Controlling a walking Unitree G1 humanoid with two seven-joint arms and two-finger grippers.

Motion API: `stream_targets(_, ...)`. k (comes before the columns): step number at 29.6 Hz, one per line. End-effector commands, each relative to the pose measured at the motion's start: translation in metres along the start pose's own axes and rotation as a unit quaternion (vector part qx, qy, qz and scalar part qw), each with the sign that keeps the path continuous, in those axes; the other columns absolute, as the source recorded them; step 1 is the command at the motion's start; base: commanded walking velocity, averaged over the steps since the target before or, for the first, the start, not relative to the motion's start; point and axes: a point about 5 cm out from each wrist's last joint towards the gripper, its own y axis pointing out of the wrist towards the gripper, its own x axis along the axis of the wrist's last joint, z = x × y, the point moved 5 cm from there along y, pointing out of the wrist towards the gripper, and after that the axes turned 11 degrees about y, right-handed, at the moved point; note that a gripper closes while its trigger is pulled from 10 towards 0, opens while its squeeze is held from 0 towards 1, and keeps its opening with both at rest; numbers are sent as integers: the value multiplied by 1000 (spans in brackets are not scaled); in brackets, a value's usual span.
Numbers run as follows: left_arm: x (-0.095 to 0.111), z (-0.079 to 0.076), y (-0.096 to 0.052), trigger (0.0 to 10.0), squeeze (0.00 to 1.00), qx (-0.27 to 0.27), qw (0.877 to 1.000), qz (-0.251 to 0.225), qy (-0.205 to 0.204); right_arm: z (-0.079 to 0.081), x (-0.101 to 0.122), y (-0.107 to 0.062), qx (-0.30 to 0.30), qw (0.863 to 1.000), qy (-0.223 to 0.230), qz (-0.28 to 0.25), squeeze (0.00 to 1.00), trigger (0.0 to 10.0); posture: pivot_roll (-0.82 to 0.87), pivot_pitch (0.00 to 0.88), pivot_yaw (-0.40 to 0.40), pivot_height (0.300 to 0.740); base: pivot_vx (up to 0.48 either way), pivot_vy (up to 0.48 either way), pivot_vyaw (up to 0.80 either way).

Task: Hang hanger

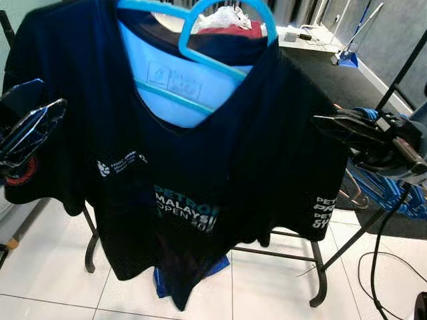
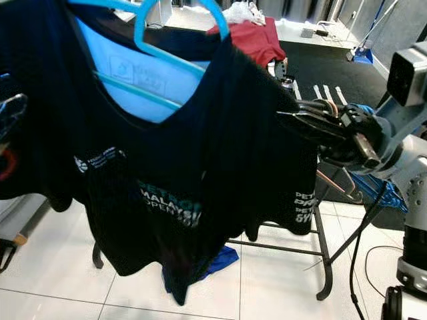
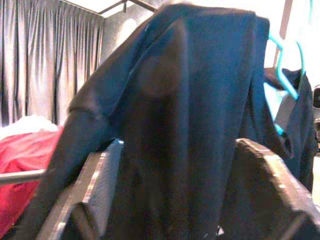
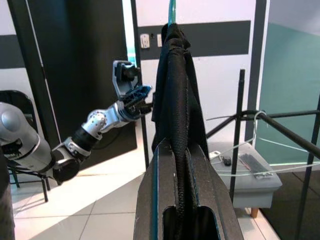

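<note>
Right claw is clamped on the shirt's sleeve edge; left claw, fingers apart, straddles the opposite sleeve. Hanger sits inside the shirt's collar.

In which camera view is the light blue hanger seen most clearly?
The left eye view: the hanger shows its hook and bars inside the collar of the black T-shirt. The right eye view shows nearly as much. The left wrist view catches a curved piece; the right wrist view, a thin strip above the shirt's edge.

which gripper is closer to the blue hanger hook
The right one. The right gripper clamps the shirt sleeve edge; the left gripper sits by the opposite sleeve. Both are below the hanger hook.
</note>
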Motion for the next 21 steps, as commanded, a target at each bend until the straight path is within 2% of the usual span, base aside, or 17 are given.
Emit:
stream_targets(1, -3, 6, 1, 824, 0, 15, 1000, 11, 3, 10, 11, 4, 20, 1000, -21, -10, 0, 0, -10, 29, -53, 740, 0, 0, 0)
stream_targets(2, -3, 6, 1, 824, 0, 15, 1000, 11, 3, 10, 11, 4, 20, 1000, -21, -10, 0, 0, -10, 29, -53, 740, 0, 0, 0)
stream_targets(3, -3, 8, 2, 0, 0, 21, 1000, 6, 0, 11, 11, 5, 21, 1000, -21, -10, 0, 0, -10, 29, -53, 740, 0, 0, 0)
stream_targets(8, -9, 12, 7, 0, 0, 37, 999, 5, -4, 12, 10, 9, 26, 999, -17, -7, 0, 0, -12, 27, -53, 740, 0, 0, 0)
stream_targets(11, -21, 7, 12, 0, 0, 35, 999, 12, -21, 14, 9, 12, 30, 999, -13, -6, 0, 0, -11, 25, -48, 740, 0, 0, 0)
stream_targets(18, -29, 2, 17, 0, 0, 34, 999, 12, -29, 13, 7, 14, 28, 1000, -7, -6, 0, 0, -15, 23, -47, 740, 0, 0, 0)
stream_targets(20, -28, 5, 17, 0, 0, 43, 999, 9, -24, 11, 4, 13, 19, 1000, -4, 0, 0, 0, -17, 22, -48, 740, 0, 0, 0)
stream_targets(21, -25, 12, 15, 0, 0, 60, 998, 5, -13, 5, 0, 11, 0, 1000, -2, 9, 0, 0, -16, 22, -49, 740, 0, 0, 0)
